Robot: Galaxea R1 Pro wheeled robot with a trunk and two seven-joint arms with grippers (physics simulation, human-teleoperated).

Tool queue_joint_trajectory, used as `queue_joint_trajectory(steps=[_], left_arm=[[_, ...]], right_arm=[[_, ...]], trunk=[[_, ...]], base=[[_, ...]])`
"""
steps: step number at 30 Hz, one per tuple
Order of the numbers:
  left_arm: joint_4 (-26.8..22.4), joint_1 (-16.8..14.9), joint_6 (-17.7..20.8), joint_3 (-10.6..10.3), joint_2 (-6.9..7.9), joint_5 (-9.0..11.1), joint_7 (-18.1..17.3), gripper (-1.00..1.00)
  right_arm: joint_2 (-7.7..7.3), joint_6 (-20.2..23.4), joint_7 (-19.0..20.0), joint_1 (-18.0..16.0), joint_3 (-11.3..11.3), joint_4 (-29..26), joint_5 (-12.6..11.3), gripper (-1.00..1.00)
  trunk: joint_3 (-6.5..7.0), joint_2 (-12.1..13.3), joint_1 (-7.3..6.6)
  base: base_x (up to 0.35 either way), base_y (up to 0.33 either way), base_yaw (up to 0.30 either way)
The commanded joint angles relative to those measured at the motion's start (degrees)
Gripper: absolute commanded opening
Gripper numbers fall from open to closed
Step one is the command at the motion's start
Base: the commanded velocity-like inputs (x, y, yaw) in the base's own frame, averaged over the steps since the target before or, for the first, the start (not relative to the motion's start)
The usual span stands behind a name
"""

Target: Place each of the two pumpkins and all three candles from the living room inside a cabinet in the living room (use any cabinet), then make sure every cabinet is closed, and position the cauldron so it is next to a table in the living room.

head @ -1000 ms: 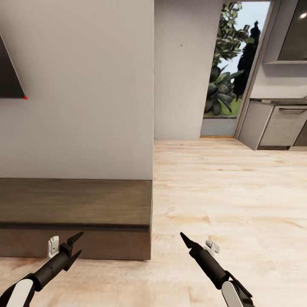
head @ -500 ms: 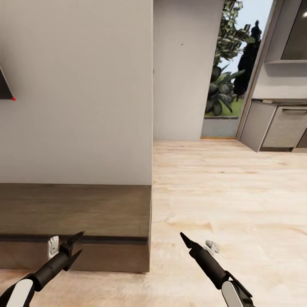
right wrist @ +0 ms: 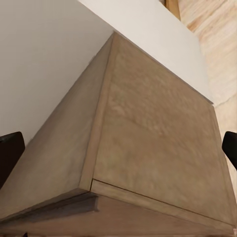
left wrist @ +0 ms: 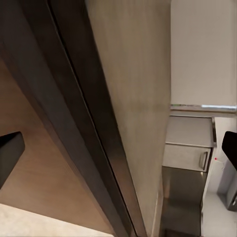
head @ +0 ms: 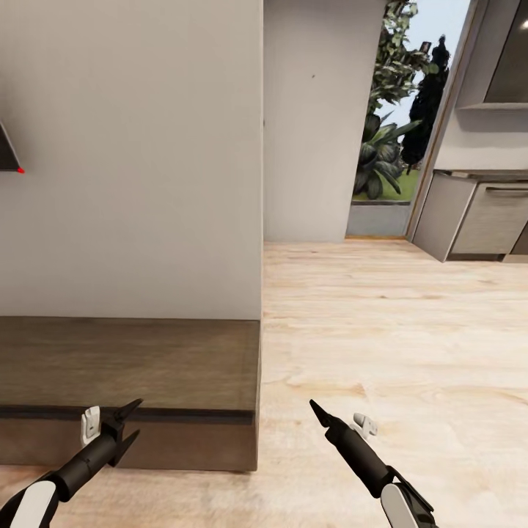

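1. The cabinet [head: 132, 367] lies at 8 o'clock in the head view, against the wall, its fronts shut.
2. Left gripper [head: 126, 423] hovers by its front edge, fingers spread, empty.
3. Right gripper [head: 317, 411] is over the floor [head: 396, 330]; fingers' state: open.
4. Judged: robot is positioning to open the cabinet.

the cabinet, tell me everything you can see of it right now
The cabinet is a long, low unit of dark brown wood grain with a flat, bare top. It stands on the pale wood floor, its back against the white wall, and its right end lines up with the wall's corner. A dark horizontal groove runs below the top edge, and the front under it looks shut. The left gripper hangs open just before that front, not touching it.
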Motion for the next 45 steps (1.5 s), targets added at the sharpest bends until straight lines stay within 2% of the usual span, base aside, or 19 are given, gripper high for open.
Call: queue_joint_trajectory(steps=[1,10,15,21,27,32,36,38,45], left_arm=[[0.0,0.0,0.0,0.3,0.00,0.0,0.0,1.00],[0.0,0.0,-0.1,1.1,-0.03,-0.1,-0.1,1.00],[0.0,0.0,-0.1,1.2,-0.02,0.0,-0.5,1.00],[1.3,0.0,-0.2,1.3,0.00,0.0,-0.7,1.00],[2.4,0.0,-0.1,1.3,0.05,0.0,-0.8,1.00],[2.6,0.0,0.0,1.3,0.08,0.1,-1.5,1.00],[2.6,0.0,-0.1,1.3,0.09,-0.4,-5.3,1.00],[2.6,0.0,-0.1,1.3,0.09,-0.5,-6.0,1.00],[2.6,0.0,-0.1,1.3,0.09,-0.7,-6.7,1.00]], right_arm=[[0.00,0.0,0.0,0.0,0.0,0.0,0.0,1.00],[-0.08,0.0,0.1,0.1,0.0,-0.3,-0.1,1.00],[-0.18,0.1,1.5,0.1,0.0,-0.9,0.0,1.00],[-1.80,0.0,5.5,0.1,-0.2,-0.9,-0.1,1.00],[-2.08,0.0,6.4,0.1,-0.3,-0.8,-0.1,1.00],[-2.10,0.0,6.4,0.1,-0.3,-0.8,-0.1,1.00],[-2.07,0.1,6.3,0.1,-0.4,-0.5,-0.2,1.00],[-2.05,0.1,6.2,0.1,-0.5,-0.5,-0.3,1.00],[-2.02,0.7,5.5,0.1,-0.8,-0.7,-0.5,1.00]], trunk=[[-0.18,-0.4,0.22],[-2.13,-0.9,0.65],[-3.24,-1.0,0.77],[-4.57,-1.1,0.93],[-5.90,-1.1,1.08],[-5.90,-1.1,1.08],[-5.90,-1.1,1.08],[-5.90,-1.1,1.08],[-5.90,-1.1,1.08]], base=[[0.000,0.000,0.000],[0.000,0.000,0.000],[0.000,0.000,0.000],[0.000,0.000,0.000],[0.000,0.000,0.000],[0.000,0.000,0.000],[0.000,0.000,0.000],[0.000,0.000,0.000],[0.000,0.000,0.000]])
